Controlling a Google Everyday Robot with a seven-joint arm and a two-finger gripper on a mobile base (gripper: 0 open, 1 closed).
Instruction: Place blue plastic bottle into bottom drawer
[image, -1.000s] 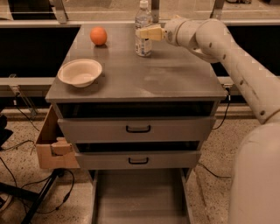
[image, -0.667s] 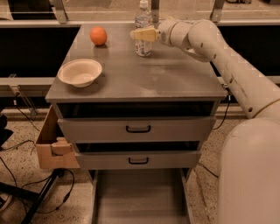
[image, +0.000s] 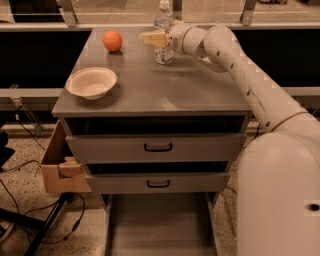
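The blue plastic bottle (image: 163, 21), clear with a white cap and a pale label, stands upright at the back of the grey cabinet top (image: 170, 92). My gripper (image: 150, 36) reaches in from the right at the bottle's mid-height. It is open, with the near finger (image: 153, 39) crossing in front of the bottle and the far one hidden behind it. The bottle still rests on the top. The bottom drawer (image: 160, 227) is pulled out at floor level below the two handled drawers, and its flat floor is bare.
An orange (image: 112, 41) lies at the back left of the top. A white bowl (image: 91, 82) sits at the front left. A cardboard box (image: 57, 167) stands at the cabinet's left side. Cables and a stand leg lie on the floor at left. My arm's body fills the right foreground.
My gripper has moved left, further around the bottle. The bottle, bowl and orange have not moved.
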